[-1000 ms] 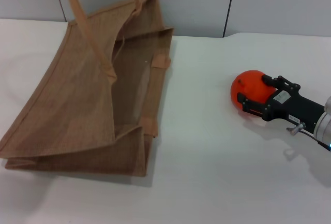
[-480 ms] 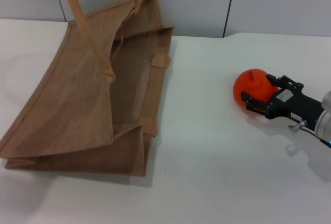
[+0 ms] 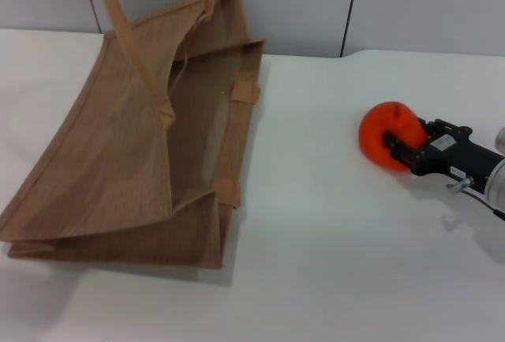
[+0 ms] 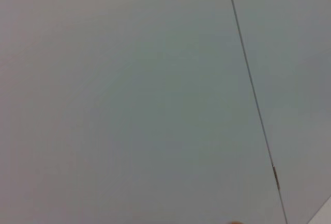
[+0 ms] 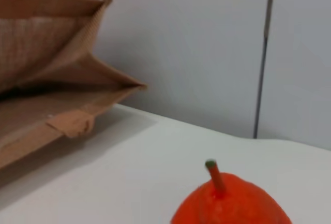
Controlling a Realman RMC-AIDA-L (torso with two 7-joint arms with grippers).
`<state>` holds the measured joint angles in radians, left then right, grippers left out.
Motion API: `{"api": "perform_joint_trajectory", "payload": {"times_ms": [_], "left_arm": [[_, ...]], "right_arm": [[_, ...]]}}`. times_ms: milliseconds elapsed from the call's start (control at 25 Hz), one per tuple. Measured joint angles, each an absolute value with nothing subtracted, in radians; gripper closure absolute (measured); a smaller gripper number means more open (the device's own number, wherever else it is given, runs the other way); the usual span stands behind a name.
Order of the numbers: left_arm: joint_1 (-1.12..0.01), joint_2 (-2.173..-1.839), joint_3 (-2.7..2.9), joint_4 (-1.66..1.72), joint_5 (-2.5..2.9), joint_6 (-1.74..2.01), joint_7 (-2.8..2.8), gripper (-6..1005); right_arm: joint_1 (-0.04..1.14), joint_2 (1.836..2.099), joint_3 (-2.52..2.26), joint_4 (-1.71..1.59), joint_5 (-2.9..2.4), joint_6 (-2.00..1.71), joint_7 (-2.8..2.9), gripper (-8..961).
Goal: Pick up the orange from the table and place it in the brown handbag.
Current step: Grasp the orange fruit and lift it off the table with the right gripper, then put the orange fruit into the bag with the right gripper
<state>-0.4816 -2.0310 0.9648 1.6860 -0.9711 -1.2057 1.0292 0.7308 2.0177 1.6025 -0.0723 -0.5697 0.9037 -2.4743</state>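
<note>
While the orange [image 3: 384, 141] was at the right-hand part of the white table [image 3: 331, 247], its stem stood upright, green at the tip, as the right wrist view showed [image 5: 230, 200]. The right gripper [image 3: 399, 146] reached in low from the right edge of the head view, its black body lying almost level over the tabletop, and its dark fingers [image 3: 393, 144] pressed against the near right side of the fruit; whether it had fully closed on the orange could not be told, as the far finger was hidden behind the fruit. Whether the fruit touched the table or hung just above it could not be told either. Bare white surface lay between the orange and the brown handbag [image 3: 142, 144], which was well apart to the left. The bag lay tipped over on its broad side, with its open mouth turned toward the fruit, its woven inner wall visible and its gusseted side folded in at the near corner. One lighter tan loop handle [image 3: 126, 34] rose from the upper panel and ran out of the top of the head view. Nothing stood on the table between fruit and bag opening. Behind the table ran a pale grey panelled wall [image 3: 410, 2] with a dark vertical seam. The left wrist view held only that same grey panelling [image 4: 129, 100] and a seam; the left gripper appeared in none of the views.
</note>
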Motion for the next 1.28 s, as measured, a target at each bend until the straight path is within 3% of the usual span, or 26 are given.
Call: {"api": "perform_joint_trajectory", "payload": {"times_ms": [760, 1280], "left_arm": [[-0.481, -2.031, 0.966, 1.686, -0.932, -1.206, 1.028, 875], [-0.485, -2.030, 0.965, 1.708, -0.939, -1.204, 1.030, 875]], "right_arm": [[0.704, 2.020, 1.573, 0.075, -0.565, 0.913, -2.448, 513], [0.690, 1.997, 1.569, 0.177, -0.686, 1.102, -2.365, 601]]}}
